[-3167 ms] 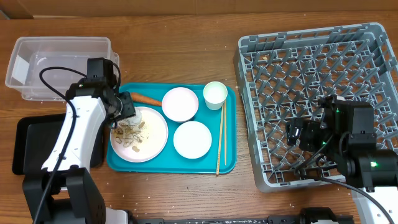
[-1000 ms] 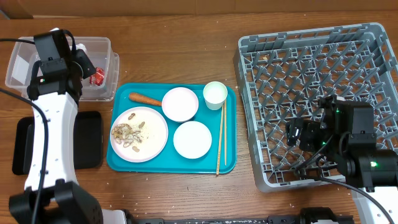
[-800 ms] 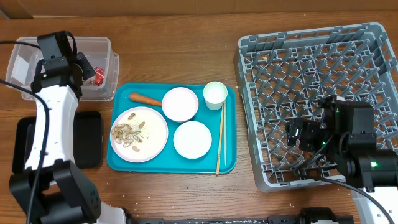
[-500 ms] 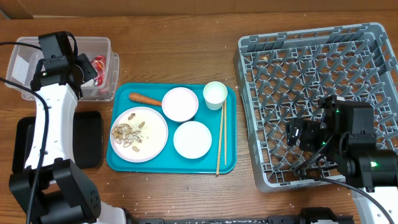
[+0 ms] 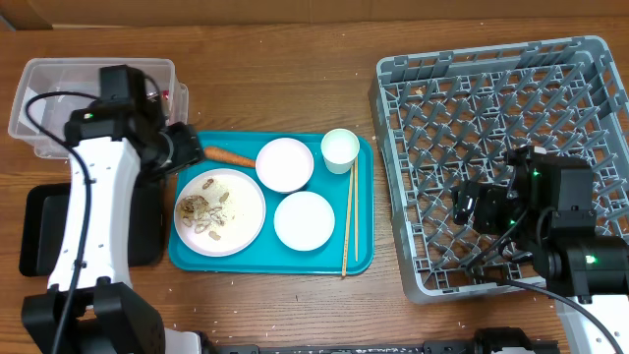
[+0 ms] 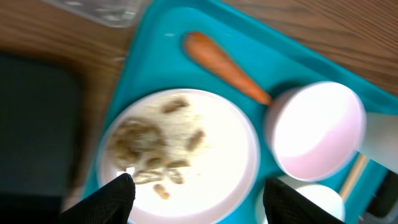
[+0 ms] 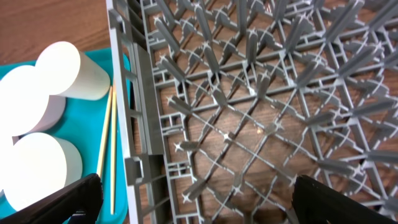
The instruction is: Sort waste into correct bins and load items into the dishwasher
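My left gripper [image 5: 189, 155] is open and empty, hovering over the teal tray's left part by the orange carrot [image 5: 231, 155]. In the left wrist view the carrot [image 6: 227, 68] lies beyond the pale plate [image 6: 205, 168] with beige scraps [image 6: 140, 140], and the plate shows between my fingertips [image 6: 106, 202]. The red wrapper [image 5: 181, 95] lies in the clear tub [image 5: 59, 74], mostly hidden by my arm. Two white bowls [image 5: 285, 164] [image 5: 305, 219], the white cup [image 5: 340, 149] and the chopsticks [image 5: 347, 221] are on the tray. My right gripper [image 5: 470, 206] is open over the grey rack [image 5: 491, 88]. No tissue shows.
The black tray [image 5: 39, 231] lies left of the teal tray [image 5: 295, 264], partly under my left arm. In the right wrist view the rack's left wall [image 7: 134, 143] stands between my gripper [image 7: 202, 202] and the chopsticks [image 7: 106, 149] and cup [image 7: 78, 71].
My left gripper carried the red wrapper from the plate to the clear tub, let it go there, and swung back over the tray by the carrot. The right arm has not moved.
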Robot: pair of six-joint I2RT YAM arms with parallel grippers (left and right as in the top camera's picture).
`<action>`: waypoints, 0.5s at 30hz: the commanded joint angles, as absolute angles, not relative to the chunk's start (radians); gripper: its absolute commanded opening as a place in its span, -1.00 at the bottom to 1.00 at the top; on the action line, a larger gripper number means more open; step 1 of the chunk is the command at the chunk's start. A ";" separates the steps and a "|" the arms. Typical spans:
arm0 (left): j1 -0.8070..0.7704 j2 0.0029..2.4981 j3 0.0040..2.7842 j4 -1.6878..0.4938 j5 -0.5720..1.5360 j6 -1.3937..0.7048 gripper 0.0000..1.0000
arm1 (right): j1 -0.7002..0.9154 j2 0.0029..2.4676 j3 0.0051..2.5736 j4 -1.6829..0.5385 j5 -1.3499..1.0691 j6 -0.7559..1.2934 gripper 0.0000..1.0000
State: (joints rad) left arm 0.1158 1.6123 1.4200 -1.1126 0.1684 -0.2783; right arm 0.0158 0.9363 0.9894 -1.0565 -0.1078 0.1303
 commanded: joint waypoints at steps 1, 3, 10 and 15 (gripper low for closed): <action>0.039 1.599 1.434 -1.082 0.277 -0.240 0.39 | 0.022 0.933 1.019 -1.042 -0.118 0.131 1.00; -0.009 1.599 1.434 -1.056 0.274 -0.220 0.40 | 0.022 0.933 1.019 -1.046 -0.122 0.131 1.00; -0.104 1.599 1.434 -1.066 0.228 -0.241 0.40 | 0.022 0.933 1.019 -1.067 -0.197 0.131 1.00; -0.091 1.599 1.434 -1.206 0.174 -0.266 0.38 | 0.027 0.946 1.027 -1.034 -0.276 0.131 0.96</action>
State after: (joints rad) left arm -0.1028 1.6123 1.4208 -1.1690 0.2153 -0.2562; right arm 0.0158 0.9371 0.9894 -1.0496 -0.2085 0.1303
